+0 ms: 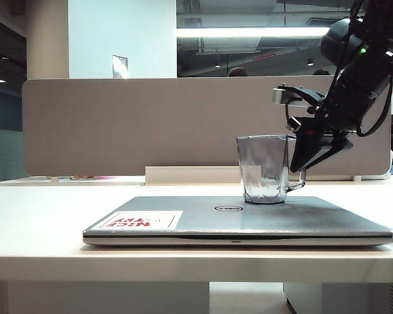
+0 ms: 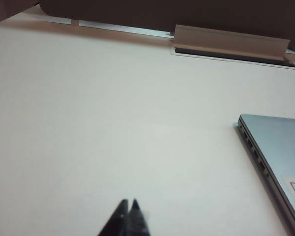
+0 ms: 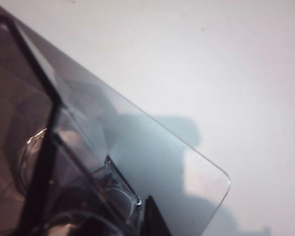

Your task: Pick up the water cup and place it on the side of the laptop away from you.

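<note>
The clear faceted water cup stands upright on the lid of the closed silver laptop, right of the round logo. My right gripper reaches down from the upper right and is closed on the cup's handle side. In the right wrist view one dark fingertip presses against the cup's glass by the handle. The other finger is hidden behind the glass. A rounded corner of the laptop lid lies beneath. My left gripper hovers shut and empty over bare table, left of the laptop's edge.
The laptop lies near the front edge of a white table, with a white sticker with red letters on its lid. Behind stand a grey partition and a raised white cable flap.
</note>
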